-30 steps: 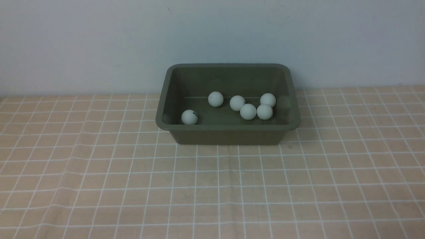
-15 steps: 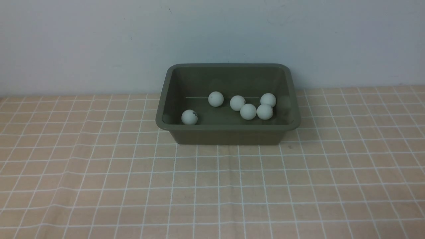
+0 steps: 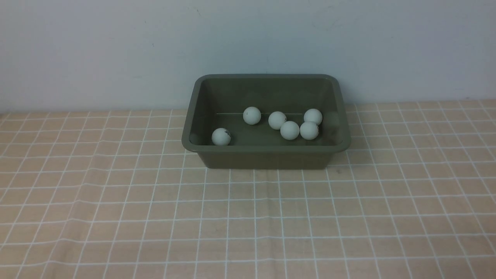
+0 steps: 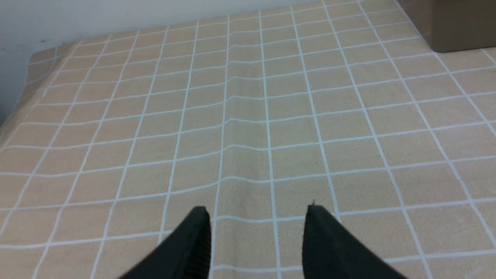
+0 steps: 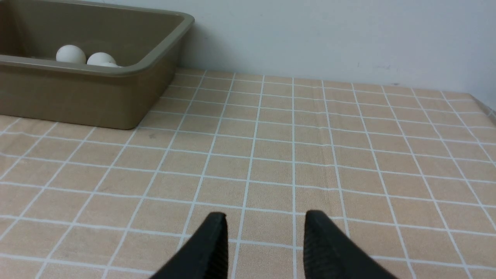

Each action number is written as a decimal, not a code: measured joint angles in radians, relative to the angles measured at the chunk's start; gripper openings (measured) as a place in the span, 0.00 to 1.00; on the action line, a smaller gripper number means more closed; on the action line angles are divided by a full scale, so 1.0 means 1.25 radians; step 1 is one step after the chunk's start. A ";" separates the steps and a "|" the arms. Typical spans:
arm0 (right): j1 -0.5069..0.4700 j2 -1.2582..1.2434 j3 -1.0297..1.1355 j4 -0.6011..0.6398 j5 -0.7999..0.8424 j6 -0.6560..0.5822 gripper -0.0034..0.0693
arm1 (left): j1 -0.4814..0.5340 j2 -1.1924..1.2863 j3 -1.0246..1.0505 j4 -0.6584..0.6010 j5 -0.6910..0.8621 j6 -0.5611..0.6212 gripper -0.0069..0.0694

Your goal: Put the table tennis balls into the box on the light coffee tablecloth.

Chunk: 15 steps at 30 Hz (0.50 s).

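Neither arm appears in the front view. The left gripper (image 4: 257,211) hangs over bare light coffee tablecloth (image 3: 248,217), jaws parted with a clear gap and nothing between them. The right gripper (image 5: 265,217) hangs likewise over the cloth, jaws apart and empty. The box (image 3: 267,157) sits at the far centre against the wall. Six table tennis balls (image 3: 289,130) lie inside it: one at its near left, five toward its right.

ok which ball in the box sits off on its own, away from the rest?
The ball in the box's near-left corner, with a dark mark. The other five group toward the right half, farther back.
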 joint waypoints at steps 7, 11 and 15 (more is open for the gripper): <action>0.000 0.000 0.000 0.000 0.001 0.000 0.41 | 0.000 0.000 0.000 0.000 0.000 0.000 0.44; 0.007 0.000 0.000 -0.004 0.001 0.029 0.41 | 0.000 0.000 0.000 0.000 0.000 0.000 0.44; 0.032 0.000 0.000 -0.027 0.005 0.092 0.41 | 0.000 0.000 0.000 0.000 0.000 0.000 0.44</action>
